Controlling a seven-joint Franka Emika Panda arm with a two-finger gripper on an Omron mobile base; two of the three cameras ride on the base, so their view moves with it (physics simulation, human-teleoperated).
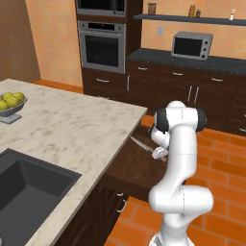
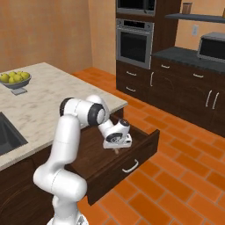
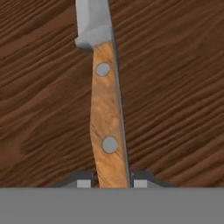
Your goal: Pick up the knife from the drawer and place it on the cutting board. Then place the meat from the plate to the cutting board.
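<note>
The dark wooden drawer (image 1: 129, 166) (image 2: 99, 156) stands pulled open under the marble counter. The knife (image 3: 107, 127) lies along its bottom, its pale blade (image 1: 140, 143) pointing away from the hand. My gripper (image 3: 111, 183) (image 1: 160, 154) (image 2: 117, 147) reaches down into the drawer. Its two fingertips (image 3: 84, 182) stand on both sides of the brown handle's end, but it is not yet shut on the handle. The cutting board, the meat and the plate are out of view.
A bowl of yellow-green fruit (image 1: 10, 103) (image 2: 16, 79) stands far back on the marble counter (image 1: 72, 129). A dark sink (image 1: 24, 187) is set in at the near left. The drawer front (image 2: 132, 165) juts over the orange brick floor (image 2: 176, 184).
</note>
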